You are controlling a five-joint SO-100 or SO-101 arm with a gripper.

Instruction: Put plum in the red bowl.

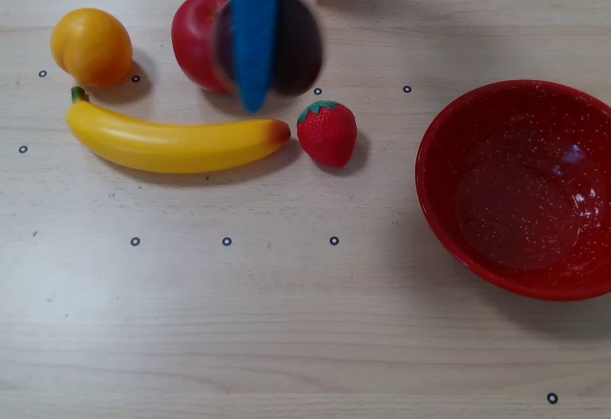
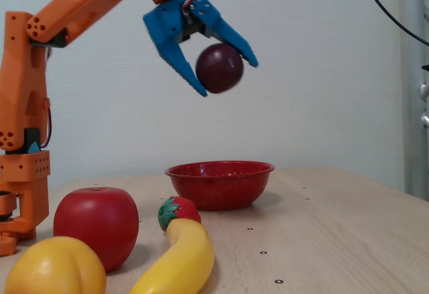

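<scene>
The blue pincer [image 2: 228,69] is clamped on the plum [image 2: 219,67], holding it high in the upper middle of the fixed view, well clear of the desk [image 2: 335,240]; in the overhead view the plum [image 1: 296,47] shows at top centre, overlapping the apple [image 1: 196,37]. The carry step looks to be in hand. Next, I judge, the arm must swing toward the red bowl [image 1: 449,209] at that frame's right edge, lower over it and open.
</scene>
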